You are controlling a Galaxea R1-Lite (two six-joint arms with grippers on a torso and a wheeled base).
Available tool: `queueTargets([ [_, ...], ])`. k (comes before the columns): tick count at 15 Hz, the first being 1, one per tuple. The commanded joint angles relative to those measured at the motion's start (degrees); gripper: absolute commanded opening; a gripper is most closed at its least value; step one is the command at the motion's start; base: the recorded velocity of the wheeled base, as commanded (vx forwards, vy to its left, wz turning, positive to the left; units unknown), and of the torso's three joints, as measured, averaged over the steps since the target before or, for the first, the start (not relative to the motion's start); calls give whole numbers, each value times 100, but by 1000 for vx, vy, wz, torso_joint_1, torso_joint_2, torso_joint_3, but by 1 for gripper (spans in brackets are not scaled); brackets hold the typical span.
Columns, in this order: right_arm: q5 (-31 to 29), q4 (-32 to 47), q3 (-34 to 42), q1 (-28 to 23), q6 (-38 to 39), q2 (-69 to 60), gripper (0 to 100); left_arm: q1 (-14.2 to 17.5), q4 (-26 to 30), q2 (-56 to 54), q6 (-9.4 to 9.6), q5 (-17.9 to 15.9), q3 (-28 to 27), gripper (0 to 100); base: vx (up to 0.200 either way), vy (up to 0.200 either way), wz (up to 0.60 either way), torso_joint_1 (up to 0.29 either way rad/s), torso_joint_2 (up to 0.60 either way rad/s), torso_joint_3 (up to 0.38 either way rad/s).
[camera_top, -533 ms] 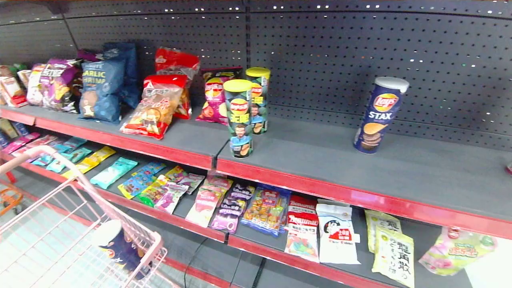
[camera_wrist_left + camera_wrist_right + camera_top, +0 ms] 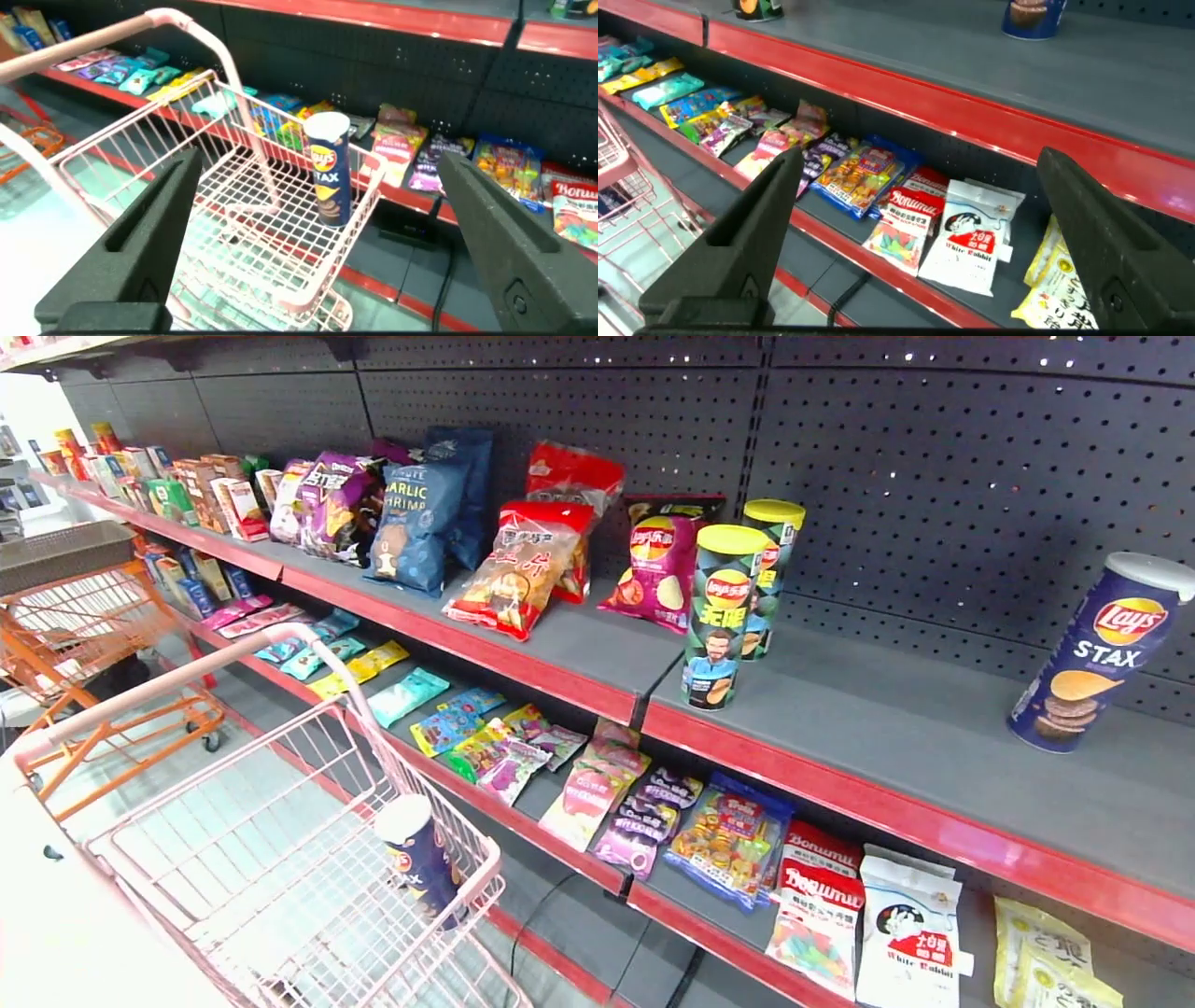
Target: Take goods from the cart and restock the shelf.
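A pink wire cart (image 2: 280, 840) stands low on the left before the shelf. One dark blue chip can (image 2: 420, 859) with a white lid stands upright in the cart's front corner. My left gripper (image 2: 320, 166) hangs open above the cart, with that can (image 2: 329, 187) beyond the gap between its fingers and apart from them. A matching blue can (image 2: 1097, 653) stands on the upper grey shelf (image 2: 887, 737) at the right. My right gripper (image 2: 922, 163) is open and holds nothing, in front of the lower shelf's snack packets (image 2: 962, 233).
Two green cans with yellow lids (image 2: 724, 616) and several snack bags (image 2: 523, 569) fill the upper shelf's left part. Bare shelf lies between the green cans and the blue can. Flat packets (image 2: 597, 793) line the lower shelf. An orange cart (image 2: 84, 625) stands far left.
The head camera has swung left, so more of the cart and the shelf's left end show. None of the goods has visibly moved.
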Motion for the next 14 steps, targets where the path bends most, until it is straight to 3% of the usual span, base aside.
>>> queueTargets([
  [1,0,1,2,4,5,7,100,0,3,8,-1,-1,1,100,0,0,0,-56,76,71],
  [2,0,1,2,4,5,7,100,0,3,8,-1,-1,1,100,0,0,0,-110,300,159],
  [10,0,1,2,4,14,7,100,0,3,8,-1,-1,1,100,0,0,-600,-160,397,232],
  [14,0,1,11,4,5,7,100,0,3,8,8,-1,1,100,0,0,0,-175,444,270],
])
